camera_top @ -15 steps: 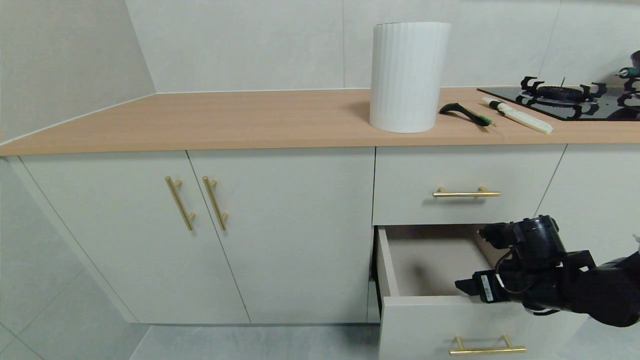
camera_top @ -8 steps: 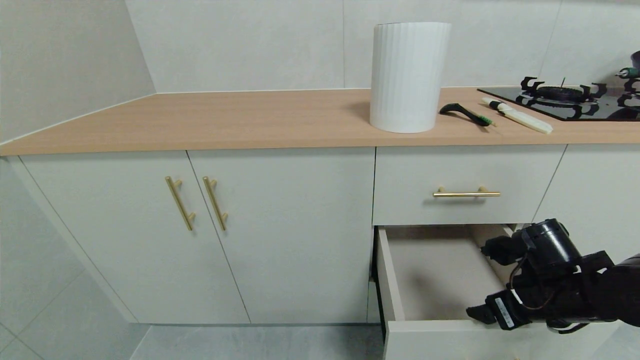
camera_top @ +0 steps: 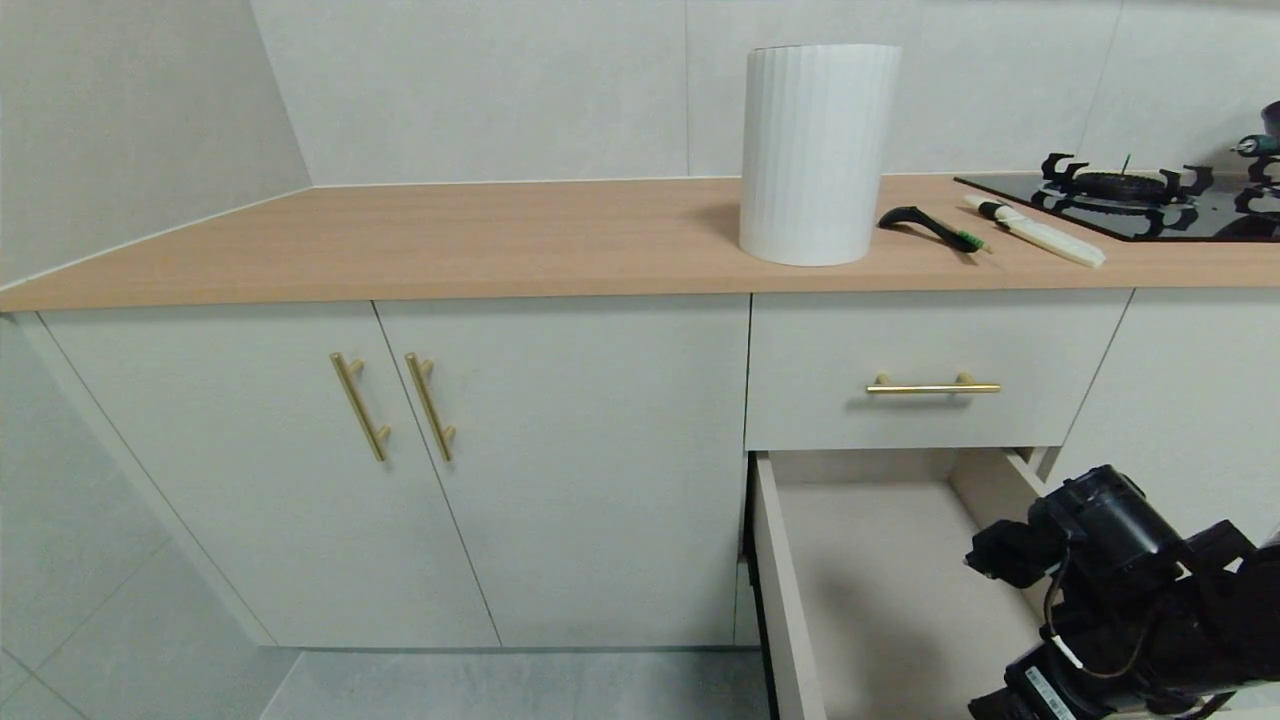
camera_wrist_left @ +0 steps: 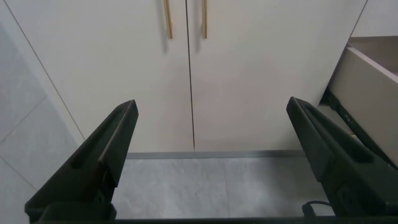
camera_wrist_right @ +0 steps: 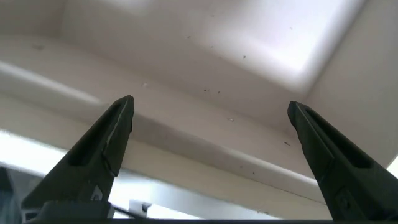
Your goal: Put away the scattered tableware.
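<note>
Hovering at the open lower drawer point(camera_top: 880, 560), your right gripper point(camera_wrist_right: 209, 106) held its jaws spread and empty, as did your left gripper point(camera_wrist_left: 211, 106) by the cabinet doors point(camera_wrist_left: 249, 62). The black utensil point(camera_top: 925, 226) and white knife point(camera_top: 1035, 230) lay on the worktop point(camera_top: 500, 240), likely bound for that drawer.

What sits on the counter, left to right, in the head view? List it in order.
canister → black tool → white utensil
</note>
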You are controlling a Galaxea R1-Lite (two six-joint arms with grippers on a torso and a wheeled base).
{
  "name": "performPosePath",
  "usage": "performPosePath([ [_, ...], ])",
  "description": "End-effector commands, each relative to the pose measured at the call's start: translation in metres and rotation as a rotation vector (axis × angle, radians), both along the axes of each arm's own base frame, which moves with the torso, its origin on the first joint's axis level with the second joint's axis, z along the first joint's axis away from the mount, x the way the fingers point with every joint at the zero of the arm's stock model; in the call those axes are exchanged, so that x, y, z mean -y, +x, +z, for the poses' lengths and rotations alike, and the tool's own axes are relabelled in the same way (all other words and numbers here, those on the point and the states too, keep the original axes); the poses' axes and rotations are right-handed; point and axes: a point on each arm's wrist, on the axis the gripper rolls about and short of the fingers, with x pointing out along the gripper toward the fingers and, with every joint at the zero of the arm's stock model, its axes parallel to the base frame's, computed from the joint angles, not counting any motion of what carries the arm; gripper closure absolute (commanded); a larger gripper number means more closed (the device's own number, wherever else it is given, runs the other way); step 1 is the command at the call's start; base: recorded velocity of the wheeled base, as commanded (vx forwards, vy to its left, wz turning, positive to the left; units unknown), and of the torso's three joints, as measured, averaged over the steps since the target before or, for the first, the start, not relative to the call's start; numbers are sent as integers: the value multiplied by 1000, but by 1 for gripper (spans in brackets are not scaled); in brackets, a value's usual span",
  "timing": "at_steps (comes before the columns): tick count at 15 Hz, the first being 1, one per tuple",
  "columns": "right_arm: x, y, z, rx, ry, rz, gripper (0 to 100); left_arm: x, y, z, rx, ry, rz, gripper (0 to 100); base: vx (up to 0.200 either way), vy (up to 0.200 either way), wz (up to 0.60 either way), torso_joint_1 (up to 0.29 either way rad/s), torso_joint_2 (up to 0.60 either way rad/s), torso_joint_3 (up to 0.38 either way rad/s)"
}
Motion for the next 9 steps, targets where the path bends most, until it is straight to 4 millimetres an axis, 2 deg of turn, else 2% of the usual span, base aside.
performPosePath([
  [1, -3, -7, 6, 6, 0, 29, 0, 0, 0, 0, 0, 0, 0, 0, 0, 0, 0, 0, 0, 0],
  [7, -2, -13, 2, -74, -62, 85, 0, 0, 0, 0, 2, 0, 0, 0, 0, 0, 0, 0, 0, 0],
  [9, -4, -5, 13, -25, -23, 42, 0, 0, 0, 0, 0, 0, 0, 0, 0, 0, 0, 0, 0, 0],
])
